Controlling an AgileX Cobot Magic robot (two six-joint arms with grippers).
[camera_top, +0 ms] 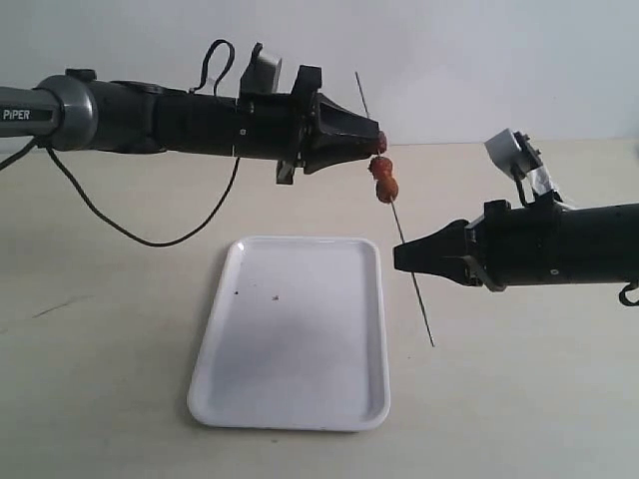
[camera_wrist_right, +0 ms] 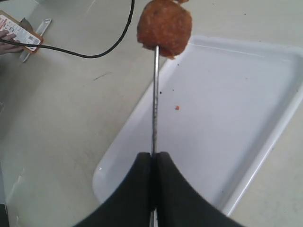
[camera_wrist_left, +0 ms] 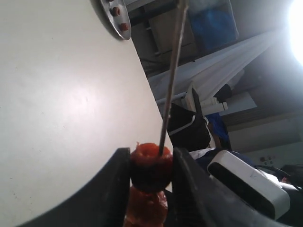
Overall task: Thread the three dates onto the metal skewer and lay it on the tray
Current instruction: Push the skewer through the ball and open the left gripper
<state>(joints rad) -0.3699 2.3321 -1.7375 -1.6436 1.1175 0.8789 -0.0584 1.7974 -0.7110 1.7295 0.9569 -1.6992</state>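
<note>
A white tray (camera_top: 300, 339) is seen lying flat on the beige table (camera_top: 100, 379), nearest the viewer, with a few dark crumbs (camera_top: 275, 296) scattered on its far left part. To the right of the tray, a thin metal skewer (camera_top: 420, 299) is held in the air at a tilt, its lower tip shown beside the tray's right edge and its upper end leaning left. The skewer's lower half is clamped between the closed fingers (camera_wrist_right: 137, 189) of the right gripper (camera_top: 399, 255), which reaches in from the right. Higher up, three dates are threaded on the skewer, stacked against one another. The uppermost date (camera_wrist_left: 150, 163) is gripped between the fingers (camera_wrist_left: 113, 189) of the left gripper (camera_top: 374, 141), which reaches in from the left. The two lower dates (camera_top: 383, 178) hang free beneath it. Farther back, a black cable (camera_top: 150, 239) hangs in a loop from the left arm, before a plain pale wall (camera_top: 479, 60).
</note>
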